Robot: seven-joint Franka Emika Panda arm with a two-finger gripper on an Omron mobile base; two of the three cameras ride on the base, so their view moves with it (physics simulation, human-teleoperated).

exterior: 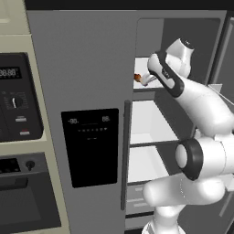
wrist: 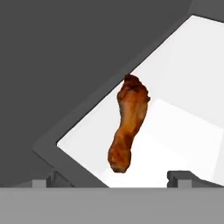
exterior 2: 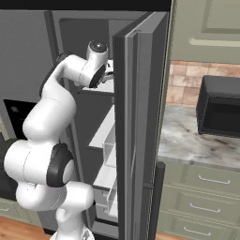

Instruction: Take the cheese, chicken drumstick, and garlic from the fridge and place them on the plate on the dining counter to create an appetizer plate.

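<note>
1. Kitchen cabinetry frames the scene: a black-fronted oven (exterior: 16, 103) stands at 9 o'clock in the left base view, built into a cream column.
2. Next to it rises the grey fridge (exterior: 82, 68), its closed side carrying a black dispenser panel (exterior: 90, 147) and a long vertical handle (exterior: 126, 155).
3. Its right compartment stands open, showing white inner shelves (exterior: 146, 121).
4. On the top shelf lies the chicken drumstick (wrist: 128, 122); in the hand view its thick end points toward 12 o'clock and its thin end toward 6 o'clock.
5. The white arm (exterior: 201, 109) reaches into that top shelf.
6. The fingers (wrist: 181, 178) stand wide apart, holding nothing, with the drumstick between and beyond them.
7. In the right base view, the opened fridge door (exterior 2: 140, 126) stands edge-on at centre, and a black microwave (exterior 2: 219, 112) sits on a marbled tabletop (exterior 2: 187, 136) at 3 o'clock.
</note>
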